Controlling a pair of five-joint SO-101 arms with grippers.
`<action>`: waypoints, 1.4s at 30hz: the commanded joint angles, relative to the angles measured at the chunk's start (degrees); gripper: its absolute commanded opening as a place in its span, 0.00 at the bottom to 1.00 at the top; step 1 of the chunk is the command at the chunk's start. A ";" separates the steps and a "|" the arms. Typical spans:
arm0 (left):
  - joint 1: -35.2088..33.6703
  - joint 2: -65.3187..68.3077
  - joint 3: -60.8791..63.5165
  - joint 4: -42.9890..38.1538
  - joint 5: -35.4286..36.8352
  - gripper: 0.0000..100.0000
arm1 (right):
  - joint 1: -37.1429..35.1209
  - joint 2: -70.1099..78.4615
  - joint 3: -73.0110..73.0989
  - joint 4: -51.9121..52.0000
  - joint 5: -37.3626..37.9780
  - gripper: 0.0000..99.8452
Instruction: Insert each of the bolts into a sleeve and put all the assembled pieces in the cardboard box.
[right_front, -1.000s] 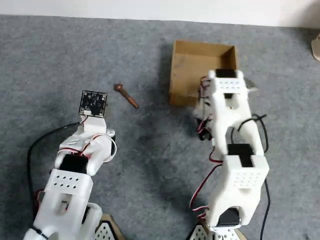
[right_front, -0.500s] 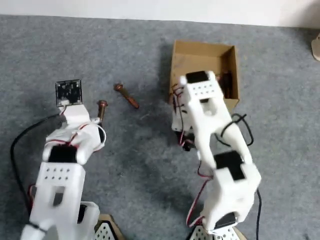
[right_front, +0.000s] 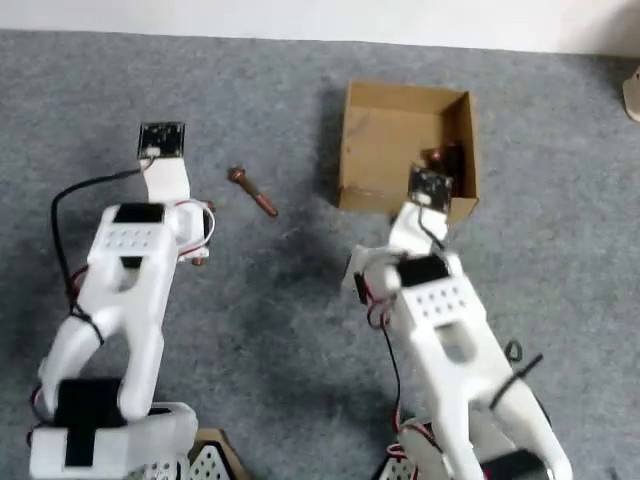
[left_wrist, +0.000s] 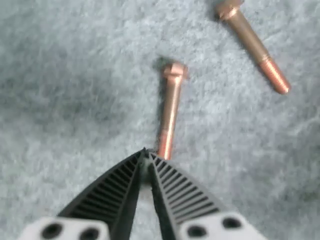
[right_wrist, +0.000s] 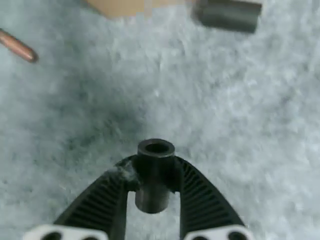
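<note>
- We see the left gripper (left_wrist: 148, 159) closed, its two tips meeting with no gap between them.
- One bolt (left_wrist: 170, 107) lies flat on the grey carpet (left_wrist: 60, 75). Its threaded end touches the tips of this gripper (whether it is pinched there, we cannot tell).
- A second bolt (right_front: 252, 190) lies on the carpet between the left arm and the cardboard box (right_front: 405, 95), apart from the first one.
- The right gripper (right_wrist: 154, 172) is partly open and clamps a dark sleeve (right_wrist: 156, 149) between its fingers, the open end of the sleeve turned toward the wrist camera.
- A second sleeve (right_wrist: 227, 15) lies on its side on the carpet, just beside the wall of the box.
- Inside the box, near the wall on the right side of the high view, we see a dark and copper piece (right_front: 438, 157).
</note>
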 joint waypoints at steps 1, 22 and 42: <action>-0.48 3.21 -6.99 1.14 -0.62 0.09 | 0.75 -7.08 6.73 -11.38 -4.40 0.00; 3.38 32.84 -33.98 13.01 -3.34 0.03 | 6.29 -26.77 45.93 -68.35 23.82 0.00; 3.74 -5.85 3.30 -9.14 -2.99 0.01 | -6.29 -71.60 46.90 -22.46 34.29 0.00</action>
